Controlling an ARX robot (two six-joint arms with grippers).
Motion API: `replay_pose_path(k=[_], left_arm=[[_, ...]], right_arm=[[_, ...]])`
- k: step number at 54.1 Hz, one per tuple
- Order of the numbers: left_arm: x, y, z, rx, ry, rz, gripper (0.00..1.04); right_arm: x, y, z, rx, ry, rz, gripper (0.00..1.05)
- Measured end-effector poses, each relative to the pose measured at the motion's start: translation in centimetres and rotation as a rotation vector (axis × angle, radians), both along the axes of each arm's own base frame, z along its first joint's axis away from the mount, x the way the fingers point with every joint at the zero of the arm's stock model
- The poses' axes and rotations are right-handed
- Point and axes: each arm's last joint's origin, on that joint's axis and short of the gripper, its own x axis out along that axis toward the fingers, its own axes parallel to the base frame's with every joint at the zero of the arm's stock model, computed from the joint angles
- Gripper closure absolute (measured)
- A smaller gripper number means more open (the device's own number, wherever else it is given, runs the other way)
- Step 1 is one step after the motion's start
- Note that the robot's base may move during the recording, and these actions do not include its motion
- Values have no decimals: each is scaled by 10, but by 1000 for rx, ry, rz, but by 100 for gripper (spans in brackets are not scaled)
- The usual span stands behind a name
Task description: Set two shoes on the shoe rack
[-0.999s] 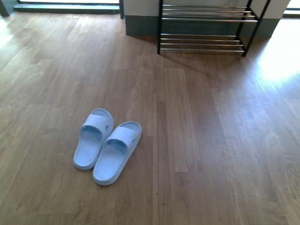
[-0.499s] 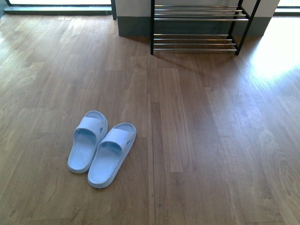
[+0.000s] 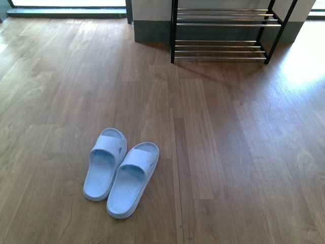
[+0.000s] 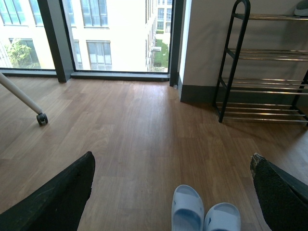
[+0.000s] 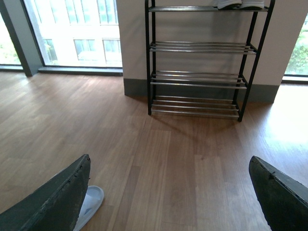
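Note:
Two pale blue slide sandals lie side by side on the wooden floor, toes toward the rack: the left one (image 3: 105, 163) and the right one (image 3: 133, 179). The black-framed shoe rack (image 3: 223, 35) with silver rod shelves stands against the far wall. Neither gripper shows in the front view. My left gripper (image 4: 172, 158) is open above the floor, and both slides (image 4: 187, 214) lie between its fingers, well below them. My right gripper (image 5: 169, 160) is open over bare floor with one slide's toe (image 5: 89, 199) beside its finger. White-soled shoes (image 5: 240, 4) sit on the rack's top shelf (image 5: 197, 8).
A wall section with a grey skirting (image 3: 152, 30) stands behind the rack. Floor-length windows (image 4: 115, 33) run along the far side. A white pole on a castor (image 4: 42, 119) stands by the window. A bright sunlit patch (image 3: 304, 66) lies on the floor near the rack.
The front view has shifted: the slides and the rack now appear lower and further right than half a second ago. The slides lie the same way on the floor.

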Motion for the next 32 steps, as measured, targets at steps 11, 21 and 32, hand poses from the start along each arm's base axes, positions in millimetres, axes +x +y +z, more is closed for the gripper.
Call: replay_pose_path(k=[11, 21, 32], left_arm=[[0, 0, 0, -163, 240, -14, 9], [21, 10, -27, -787, 865, 286, 9], [43, 6, -50, -769, 1006, 287, 9]], right_arm=[[0, 0, 0, 0, 0, -1, 9], [0, 0, 0, 0, 0, 0, 9], [0, 0, 0, 0, 0, 0, 9]])
